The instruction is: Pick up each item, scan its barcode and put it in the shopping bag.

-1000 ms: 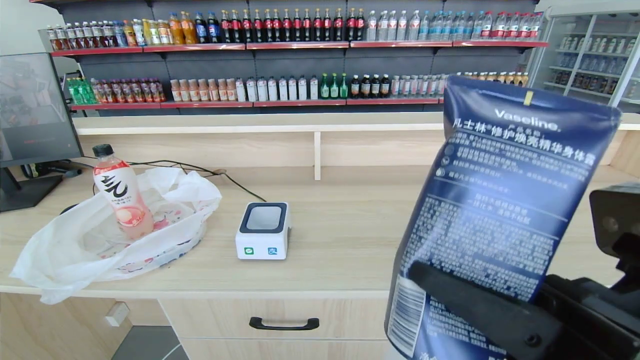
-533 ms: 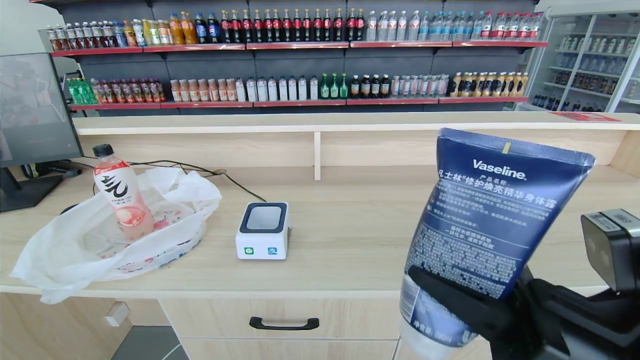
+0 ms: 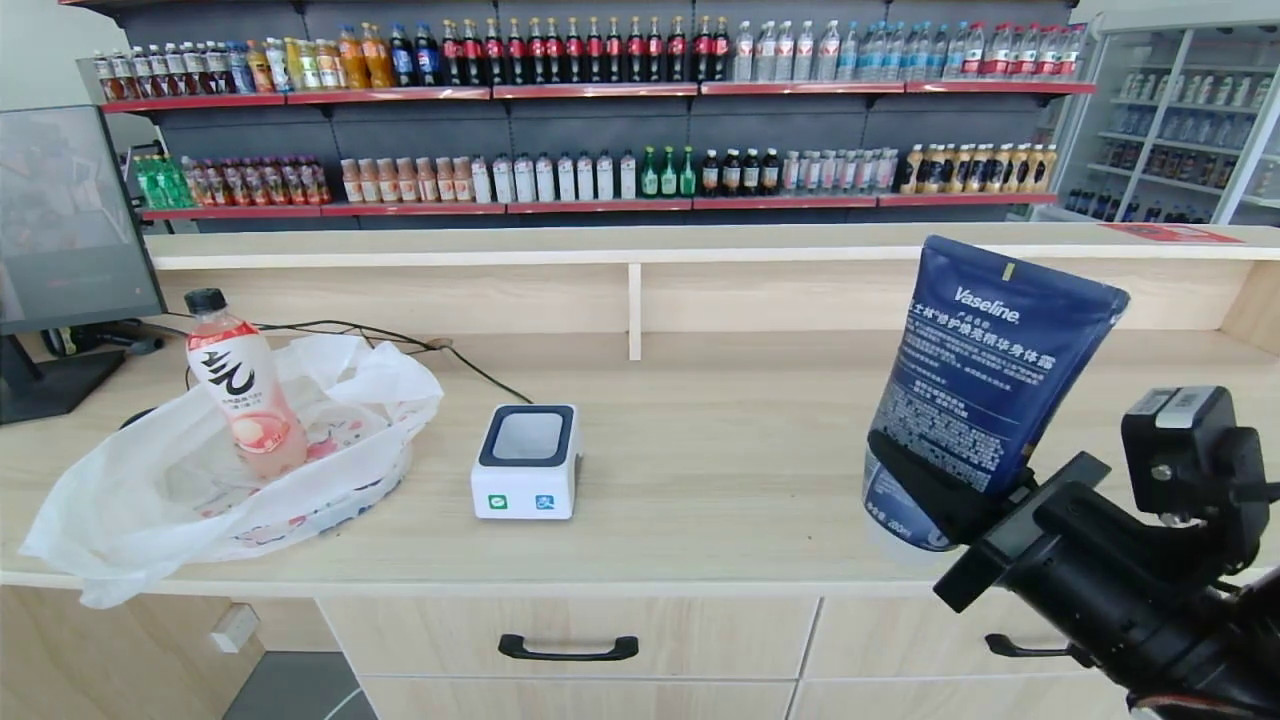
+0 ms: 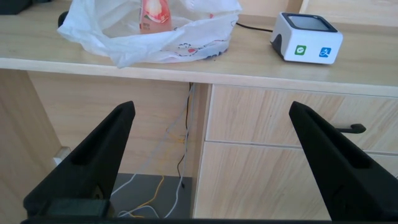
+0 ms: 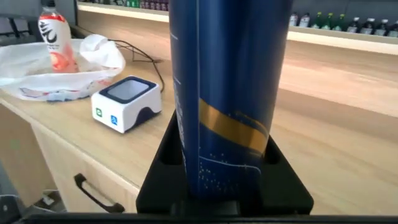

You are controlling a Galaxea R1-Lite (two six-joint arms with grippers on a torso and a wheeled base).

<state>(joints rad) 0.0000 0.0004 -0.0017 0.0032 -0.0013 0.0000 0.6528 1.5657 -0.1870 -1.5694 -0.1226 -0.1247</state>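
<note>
A: What is nearest the robot?
B: The right gripper, at the right end of the counter, by its front edge. Its black fingers are pinched onto the lower part of a blue tube.

A: How does the tube stand?
B: Cap end down, flat crimped end up, leaning a little toward the robot's right, its printed back facing the head camera. Whether the cap touches the wood, I cannot tell.

A: And the other arm?
B: The left gripper hangs below the countertop, facing the drawer fronts. Its two fingers are spread wide with nothing between them.

A: Farther in?
B: A black drawer handle sits under the counter edge. On top, mid-counter, is a white scanner, window facing up, well apart from the tube and to the robot's left of it.

A: The bag?
B: The shopping bag lies open at the left end, near the scanner. A pink drink bottle stands inside it, slightly tilted.

A: Behind that?
B: A black cable runs across the wood behind the bag. A dark monitor stands at the far left, and shelves of bottled drinks line the back wall.
</note>
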